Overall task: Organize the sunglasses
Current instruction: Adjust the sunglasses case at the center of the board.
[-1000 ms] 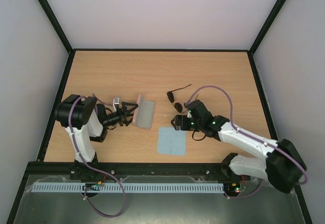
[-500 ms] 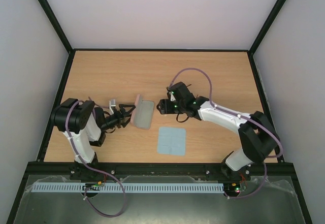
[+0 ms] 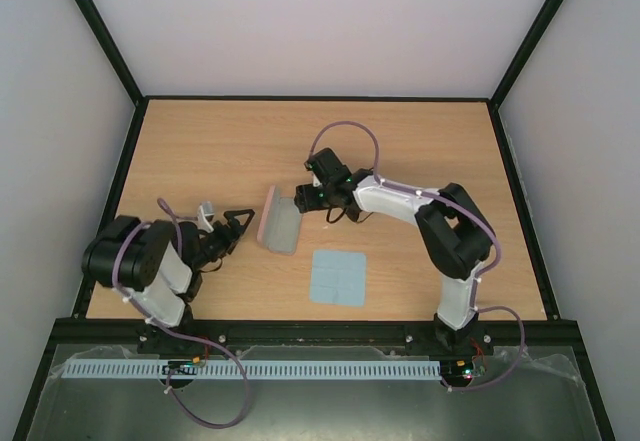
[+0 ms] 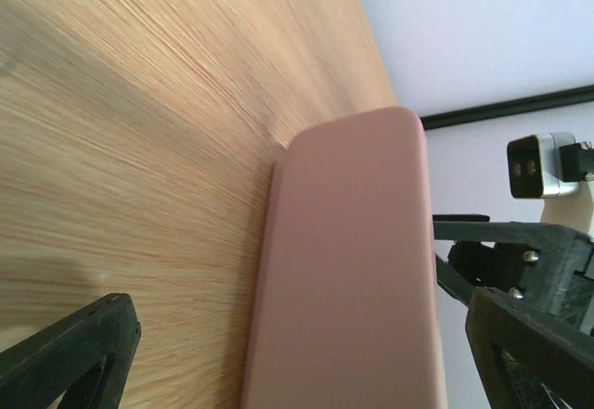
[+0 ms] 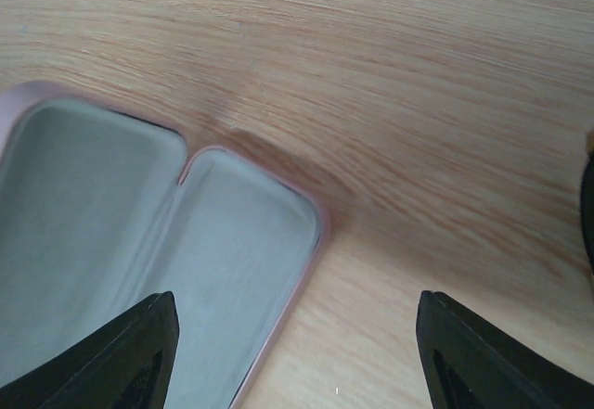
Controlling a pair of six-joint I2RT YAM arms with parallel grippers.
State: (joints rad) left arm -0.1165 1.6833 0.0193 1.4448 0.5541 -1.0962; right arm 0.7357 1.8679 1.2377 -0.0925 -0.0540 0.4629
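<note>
The left gripper (image 3: pixel 240 223) has let go of the case (image 3: pixel 280 223) and drawn back toward 8 o'clock, so it now stands apart from the case's 9 o'clock side with its jaws spread. The left arm has folded in closer to its base. The right gripper (image 3: pixel 303 199) has swung from 5 o'clock of the sunglasses (image 3: pixel 345 213) across them toward 10 o'clock and now hangs, jaws wide, at the case's 3 o'clock edge. The right arm now covers most of the sunglasses. The case has shifted slightly toward 10 o'clock, showing more pink
</note>
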